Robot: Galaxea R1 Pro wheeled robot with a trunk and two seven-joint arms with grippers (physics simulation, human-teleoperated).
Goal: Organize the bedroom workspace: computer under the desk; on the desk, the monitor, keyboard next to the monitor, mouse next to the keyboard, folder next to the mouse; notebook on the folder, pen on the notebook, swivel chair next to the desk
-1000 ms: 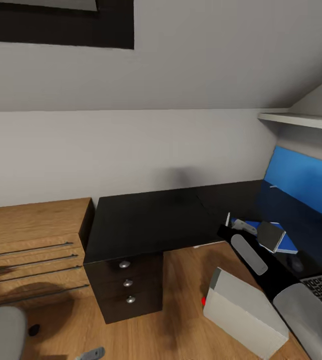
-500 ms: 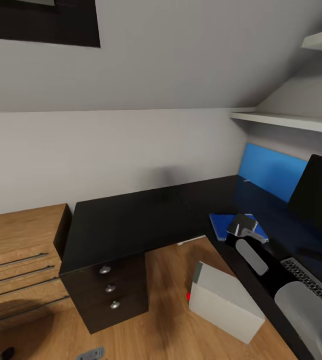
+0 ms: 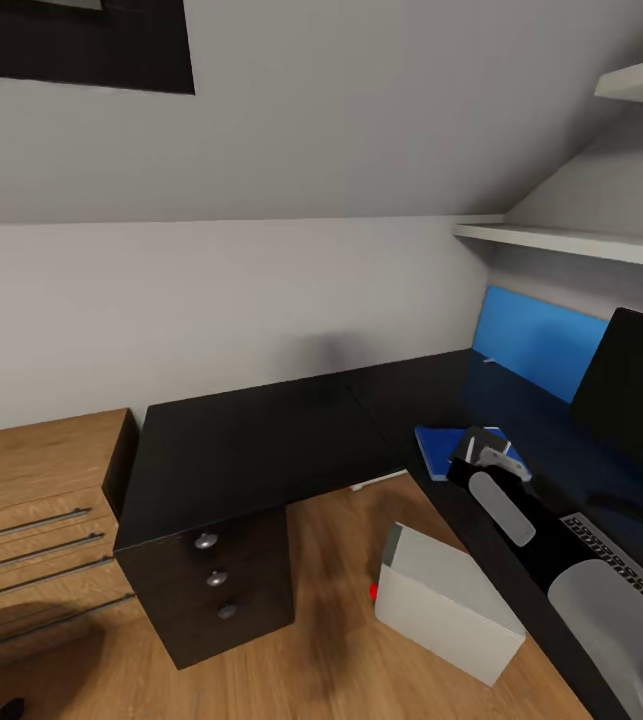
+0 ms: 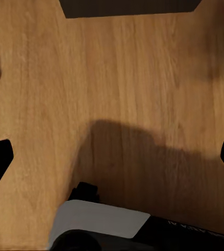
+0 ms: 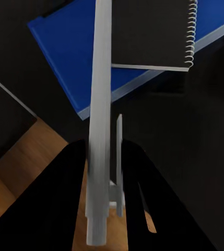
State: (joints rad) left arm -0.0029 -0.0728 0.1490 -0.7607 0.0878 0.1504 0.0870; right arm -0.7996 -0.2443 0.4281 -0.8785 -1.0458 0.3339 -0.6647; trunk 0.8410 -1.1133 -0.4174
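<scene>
The glossy black desk (image 3: 261,440) runs along the wall and turns down the right side. A bright blue folder (image 5: 72,57) lies on it, with the dark spiral-bound notebook (image 5: 153,31) on top. My right gripper (image 5: 104,172) hovers just above them, shut on the white-silver pen (image 5: 98,104); in the head view it (image 3: 488,455) sits over the folder (image 3: 439,443). The monitor (image 3: 631,400) and the keyboard (image 3: 616,570) are on the desk's right wing. The pale computer (image 3: 446,605) rests on the floor beside that wing. My left gripper (image 4: 112,157) hangs open over bare floor.
A black three-drawer unit (image 3: 216,585) stands under the desk's left end, next to a light wooden chest (image 3: 31,500). A blue panel (image 3: 531,350) leans on the right wall under white shelves (image 3: 561,240). Wooden floor (image 3: 331,620) lies between the drawers and the computer.
The head camera has swung right, bringing in the monitor and pushing the chest and chair leftward. My right gripper, with the pen, stays over the folder and notebook.
</scene>
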